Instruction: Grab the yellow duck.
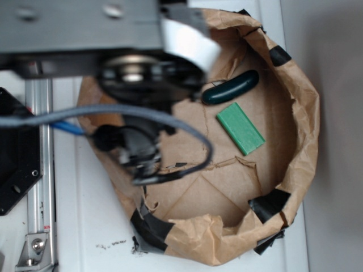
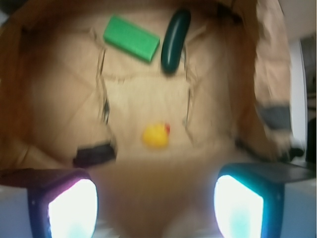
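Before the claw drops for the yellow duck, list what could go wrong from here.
1. The yellow duck is small and rounded; the open claw hangs wide above it, so a slightly off-centre closing could squeeze it out sideways.
2. The paper floor under it is creased and torn; a deep descent might snag a flap.
3. In the exterior view the arm hides the duck, so only the blurry wrist view can guide alignment.

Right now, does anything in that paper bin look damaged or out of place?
The brown paper bin is crumpled, its floor torn along jagged cracks and its rim patched with black tape. The yellow duck, green block and dark oblong piece look undamaged.
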Robot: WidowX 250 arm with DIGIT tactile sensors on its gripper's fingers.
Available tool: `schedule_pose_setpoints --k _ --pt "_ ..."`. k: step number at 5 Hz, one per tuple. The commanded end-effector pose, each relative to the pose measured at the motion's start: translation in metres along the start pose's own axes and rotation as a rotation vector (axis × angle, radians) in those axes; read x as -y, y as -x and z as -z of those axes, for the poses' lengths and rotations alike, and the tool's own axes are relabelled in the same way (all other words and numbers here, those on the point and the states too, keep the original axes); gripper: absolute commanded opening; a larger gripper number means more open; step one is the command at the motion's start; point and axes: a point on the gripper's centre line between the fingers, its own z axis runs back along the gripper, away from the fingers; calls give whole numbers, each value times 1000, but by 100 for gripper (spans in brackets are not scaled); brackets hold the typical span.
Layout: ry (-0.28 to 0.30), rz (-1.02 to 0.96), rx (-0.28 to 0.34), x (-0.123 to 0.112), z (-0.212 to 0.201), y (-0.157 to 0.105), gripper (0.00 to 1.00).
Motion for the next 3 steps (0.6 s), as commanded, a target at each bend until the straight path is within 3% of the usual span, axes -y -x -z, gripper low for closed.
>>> schedule_pose_setpoints --k 1,2,3 --pt "-56 115 -125 -8 55 -9 100" --pt "-122 252 -152 -12 74 -8 100" --pt "-118 429 -140 -17 77 5 100"
